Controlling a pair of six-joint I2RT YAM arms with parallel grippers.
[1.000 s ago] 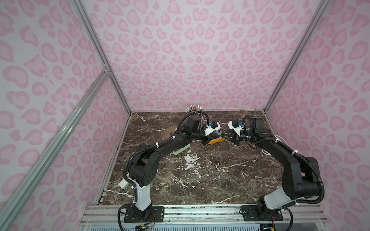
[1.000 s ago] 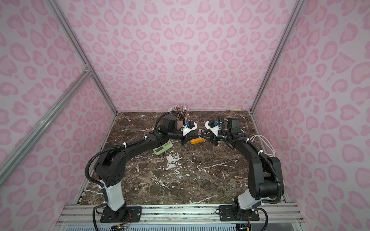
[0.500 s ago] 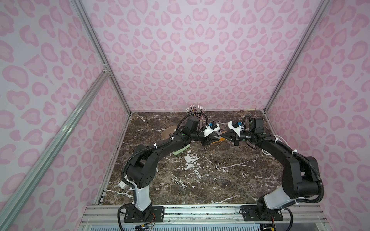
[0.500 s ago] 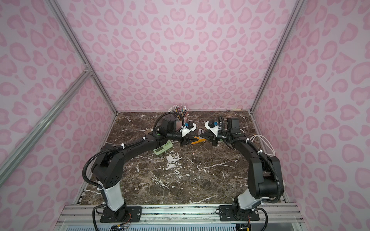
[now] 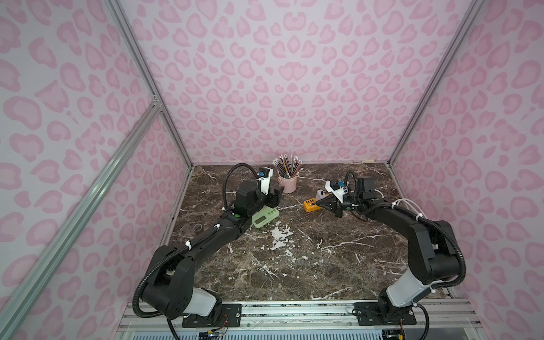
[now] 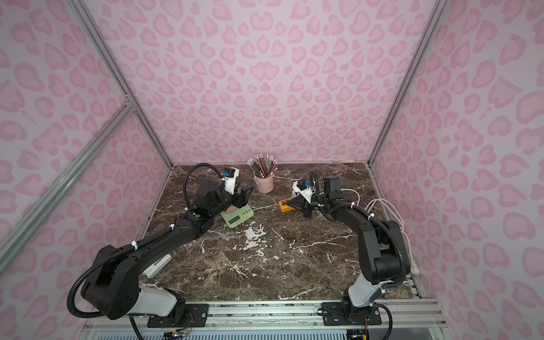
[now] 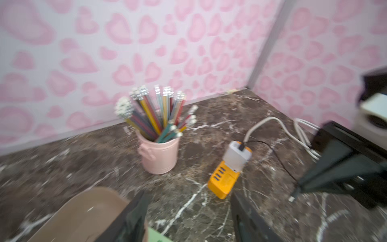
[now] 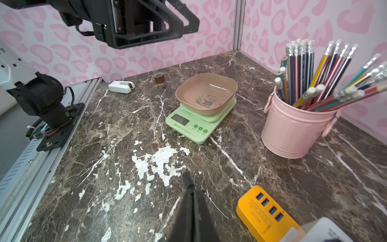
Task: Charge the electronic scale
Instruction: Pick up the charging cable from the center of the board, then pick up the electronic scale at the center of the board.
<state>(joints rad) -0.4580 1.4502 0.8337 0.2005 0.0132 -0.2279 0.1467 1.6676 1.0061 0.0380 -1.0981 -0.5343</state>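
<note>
left claw [image 5: 275,196] has drawn back from its meeting point with the right claw [image 5: 317,203] beside the power strip [image 5: 309,207] and now hangs over the scale [image 5: 265,218], jaws apart, holding nothing. right claw stays at the strip, jaws together, clamped on the tip of a thin black cable [image 7: 278,159]; the cable runs back to the white charger [image 7: 237,156] seated on the strip's far end. taken from the middle of the table [image 5: 294,265] in both top views, the scale lies at 10 o'clock, the pencil cup [image 5: 288,183] at 12 o'clock, the orange strip at 1 o'clock. the scale stands flat on the table, mint-green, display and buttons uncovered; its beige tray [image 8: 206,92] with a panda picture sits on top, largely hidden under the left wrist from above. the cable tip is well apart from the scale. a tape roll [image 5: 197,227] stands at 9 o'clock, near the table's edge.
</note>
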